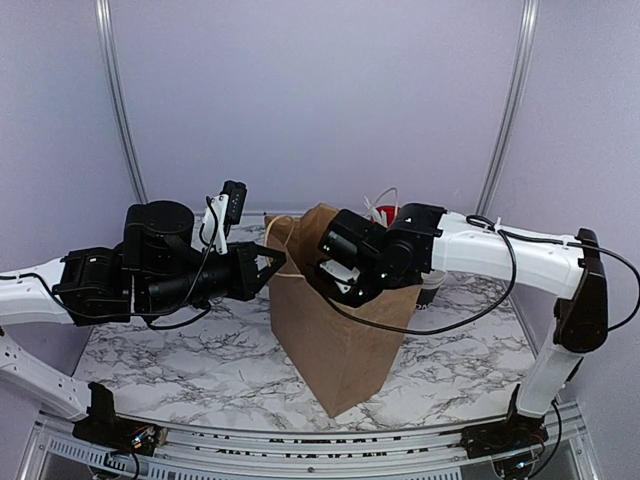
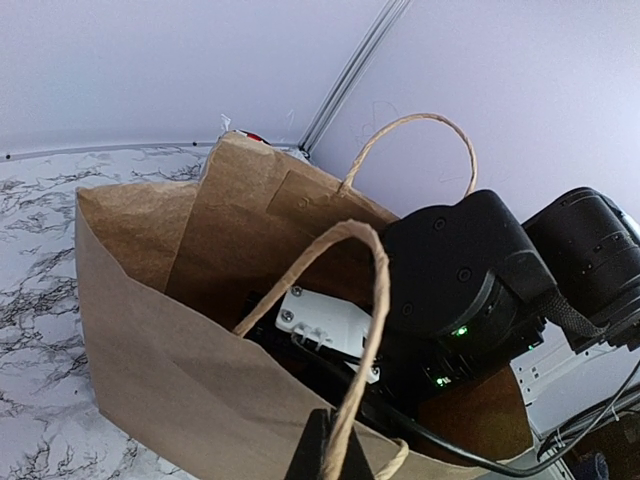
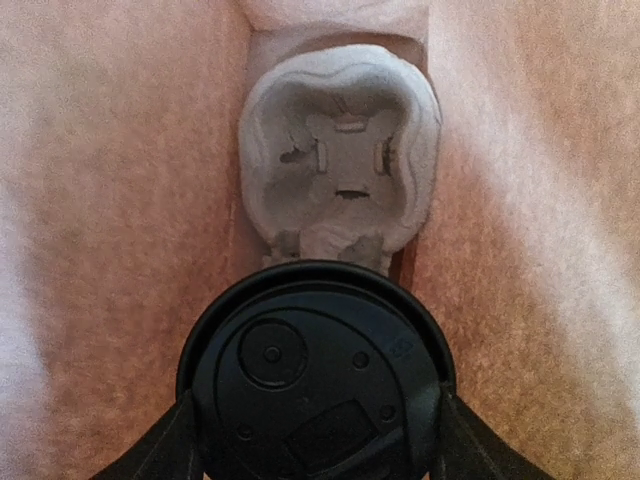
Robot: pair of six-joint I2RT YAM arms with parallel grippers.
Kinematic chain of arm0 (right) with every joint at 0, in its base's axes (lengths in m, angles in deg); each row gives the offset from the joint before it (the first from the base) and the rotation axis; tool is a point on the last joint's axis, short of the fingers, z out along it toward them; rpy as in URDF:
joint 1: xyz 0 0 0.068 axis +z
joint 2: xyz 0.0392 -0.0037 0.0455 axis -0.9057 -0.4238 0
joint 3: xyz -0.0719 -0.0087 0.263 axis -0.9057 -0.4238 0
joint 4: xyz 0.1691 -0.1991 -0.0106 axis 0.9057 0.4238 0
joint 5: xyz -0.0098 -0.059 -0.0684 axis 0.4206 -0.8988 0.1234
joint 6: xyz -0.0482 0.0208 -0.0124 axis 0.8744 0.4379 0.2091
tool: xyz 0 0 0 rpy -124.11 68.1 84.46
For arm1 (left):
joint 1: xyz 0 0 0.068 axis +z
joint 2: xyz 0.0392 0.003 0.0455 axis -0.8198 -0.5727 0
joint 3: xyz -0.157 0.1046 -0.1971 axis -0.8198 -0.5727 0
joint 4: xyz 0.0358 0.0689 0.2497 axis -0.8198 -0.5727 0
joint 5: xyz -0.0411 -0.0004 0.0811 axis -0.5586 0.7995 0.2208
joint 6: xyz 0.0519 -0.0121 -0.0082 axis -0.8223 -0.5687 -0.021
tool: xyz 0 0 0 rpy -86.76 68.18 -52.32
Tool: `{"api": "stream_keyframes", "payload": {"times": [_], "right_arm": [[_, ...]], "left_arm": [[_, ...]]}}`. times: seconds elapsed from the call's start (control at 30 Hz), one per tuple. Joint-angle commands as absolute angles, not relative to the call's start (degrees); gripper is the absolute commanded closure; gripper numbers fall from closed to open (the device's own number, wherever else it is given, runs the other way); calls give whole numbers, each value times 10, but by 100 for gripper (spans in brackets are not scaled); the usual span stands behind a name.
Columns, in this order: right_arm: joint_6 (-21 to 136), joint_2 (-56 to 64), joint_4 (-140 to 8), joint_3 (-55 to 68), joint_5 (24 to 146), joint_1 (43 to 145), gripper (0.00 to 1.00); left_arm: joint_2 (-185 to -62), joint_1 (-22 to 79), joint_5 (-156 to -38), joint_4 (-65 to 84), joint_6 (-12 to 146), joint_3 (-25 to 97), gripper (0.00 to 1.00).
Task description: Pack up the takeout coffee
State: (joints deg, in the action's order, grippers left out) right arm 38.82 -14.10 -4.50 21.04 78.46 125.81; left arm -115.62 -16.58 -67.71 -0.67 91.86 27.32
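Note:
A brown paper bag (image 1: 340,340) stands open in the middle of the marble table. My left gripper (image 2: 335,455) is shut on the bag's near twine handle (image 2: 372,320), at the bag's left rim (image 1: 272,262). My right arm (image 1: 380,255) reaches down into the bag, so its fingers are hidden in the top view. In the right wrist view, the takeout coffee (image 3: 315,375) shows its round black lid, with the right gripper (image 3: 315,445) shut on it from both sides. Below it, a grey pulp cup carrier (image 3: 340,170) lies on the bag's floor.
A red cup (image 1: 385,212) with white utensils stands behind the bag. A dark cup-like object (image 1: 430,288) sits under the right arm beside the bag. The bag's paper walls (image 3: 120,250) close in on both sides of the held cup. The marble tabletop (image 1: 180,360) extends left.

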Motion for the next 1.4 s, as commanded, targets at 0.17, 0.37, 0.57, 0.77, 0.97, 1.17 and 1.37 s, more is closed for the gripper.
{"api": "stream_keyframes", "payload": {"times": [0.17, 0.37, 0.57, 0.77, 0.97, 1.17, 1.37], "right_arm": [[389, -154, 18, 324, 747, 1263, 42], [384, -148, 33, 335, 748, 1266, 42], [381, -144, 25, 291, 763, 1274, 42], [383, -147, 12, 261, 777, 1275, 42], [386, -152, -14, 228, 781, 1275, 42], [388, -157, -28, 219, 785, 1273, 41], [390, -161, -38, 205, 791, 1272, 41]], "left_arm": [[-1149, -168, -667, 7, 911, 264, 100], [-1149, -168, -664, 8, 912, 264, 100], [-1149, -168, -664, 7, 911, 266, 100], [-1151, -168, -666, 8, 910, 267, 100], [-1152, -168, -667, 8, 909, 269, 100], [-1150, -168, -667, 8, 908, 268, 100], [-1149, -168, -666, 8, 908, 267, 100]]}}
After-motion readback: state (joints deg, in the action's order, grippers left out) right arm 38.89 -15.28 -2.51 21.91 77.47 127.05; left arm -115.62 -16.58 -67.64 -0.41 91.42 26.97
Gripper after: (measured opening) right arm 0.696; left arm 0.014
